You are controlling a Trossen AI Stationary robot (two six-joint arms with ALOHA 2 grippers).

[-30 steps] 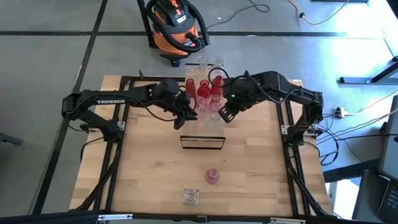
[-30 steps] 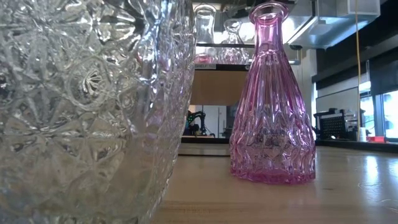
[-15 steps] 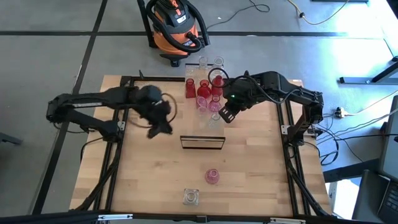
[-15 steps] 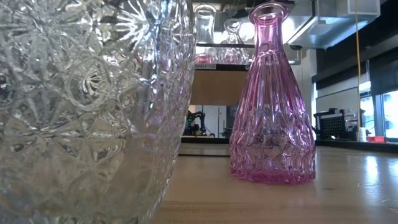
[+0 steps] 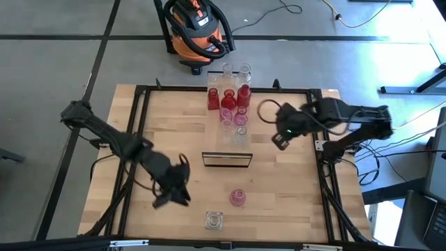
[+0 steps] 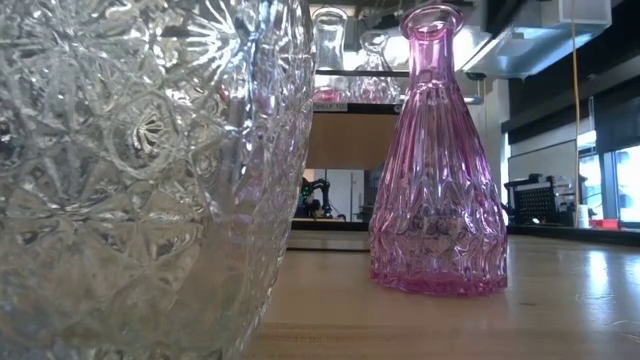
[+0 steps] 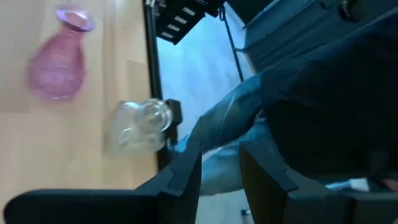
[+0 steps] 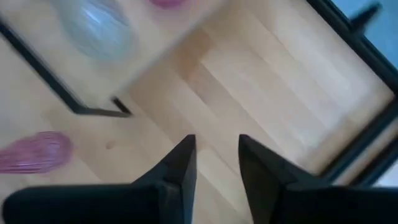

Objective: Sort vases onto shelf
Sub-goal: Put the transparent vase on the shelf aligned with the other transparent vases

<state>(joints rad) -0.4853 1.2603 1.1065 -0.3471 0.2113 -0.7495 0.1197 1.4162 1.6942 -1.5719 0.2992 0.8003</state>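
Note:
The shelf [image 5: 228, 143] runs from the table's far edge toward its middle, ending in a dark front edge [image 5: 226, 160]. Several red, pink and clear vases [image 5: 228, 104] stand on its far half. A pink vase [image 5: 237, 197] and a clear vase [image 5: 214, 221] stand on the tabletop near the front edge; they fill the low view, the pink vase [image 6: 435, 160] and the clear vase [image 6: 150, 170]. My left gripper [image 5: 171, 192] is open and empty, left of the pink vase; its wrist view [image 7: 219, 149] shows both vases ahead. My right gripper [image 5: 278, 141] is open and empty, right of the shelf.
A black frame [image 5: 139, 111] runs round the tabletop. An orange vacuum cleaner [image 5: 195, 28] stands on the floor beyond the far edge. A person's leg [image 7: 249, 106] shows beyond the table's near edge. Bare tabletop [image 5: 293, 202] lies at the near right.
My left gripper has swung from the vases on the shelf toward the table's near edge, ending left of the pink vase. My right gripper has drawn back from the shelf toward the table's right edge. The vases have kept still.

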